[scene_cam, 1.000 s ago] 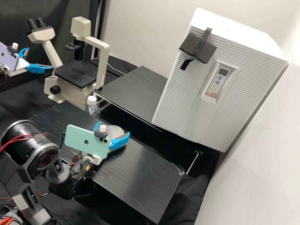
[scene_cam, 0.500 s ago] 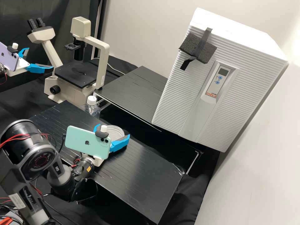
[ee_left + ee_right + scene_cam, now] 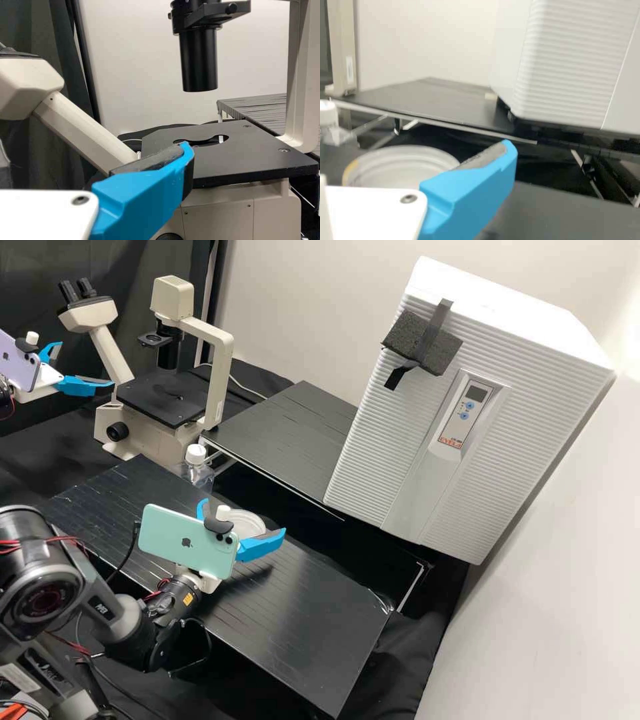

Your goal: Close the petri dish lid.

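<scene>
Black bench (image 3: 300, 633): right gripper (image 3: 243, 516) at dish (image 3: 249, 523), jaws wide. Left gripper (image 3: 86, 363), jaws wide too. Off-centre squeeze could skid dish toward edge.

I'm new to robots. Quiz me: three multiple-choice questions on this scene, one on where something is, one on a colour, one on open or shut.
1. Where is the petri dish?
A) on the microscope's stage
B) on the black board
C) on top of the white cabinet

2. What colour is the phone on the right hand?
A) red
B) yellow
C) mint green

3. How is the right hand?
A) open
B) shut

Answers:
1 B: the high view shows the dish at the right hand, over that board.
2 C: its back is pale green in the high view.
3 A: its two blue fingers stand apart there.
</scene>
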You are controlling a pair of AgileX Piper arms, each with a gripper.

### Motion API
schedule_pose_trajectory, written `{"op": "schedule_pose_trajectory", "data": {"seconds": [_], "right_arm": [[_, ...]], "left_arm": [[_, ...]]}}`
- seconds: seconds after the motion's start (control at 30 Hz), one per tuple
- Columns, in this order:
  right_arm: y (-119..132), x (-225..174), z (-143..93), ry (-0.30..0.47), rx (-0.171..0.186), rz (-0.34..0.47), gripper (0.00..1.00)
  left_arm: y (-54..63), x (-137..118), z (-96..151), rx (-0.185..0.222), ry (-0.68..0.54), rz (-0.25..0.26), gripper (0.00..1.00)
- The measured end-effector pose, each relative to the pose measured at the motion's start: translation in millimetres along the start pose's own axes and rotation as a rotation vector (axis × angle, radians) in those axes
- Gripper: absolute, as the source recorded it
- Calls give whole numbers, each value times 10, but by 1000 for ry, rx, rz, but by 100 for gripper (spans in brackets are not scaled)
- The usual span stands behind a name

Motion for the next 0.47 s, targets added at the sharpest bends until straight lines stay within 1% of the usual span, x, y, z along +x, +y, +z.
{"op": "schedule_pose_trajectory", "data": {"seconds": [0.1, 0.17, 0.3, 0.37, 0.4, 0.47], "right_arm": [[74, -51, -56, 34, 40, 27, 100], [145, -96, -91, 47, 50, 65, 100], [257, -165, -128, 58, 133, 137, 100], [279, -176, -133, 62, 178, 153, 100], [280, -174, -121, 57, 208, 156, 100], [269, -160, -87, 40, 231, 152, 100]], "left_arm": [[0, 0, 0, 0, 0, 0, 100], [0, 0, 0, 0, 0, 0, 100], [0, 0, 0, 0, 0, 0, 100], [0, 0, 0, 0, 0, 0, 100], [0, 0, 0, 0, 0, 0, 100], [0, 0, 0, 0, 0, 0, 100]]}}
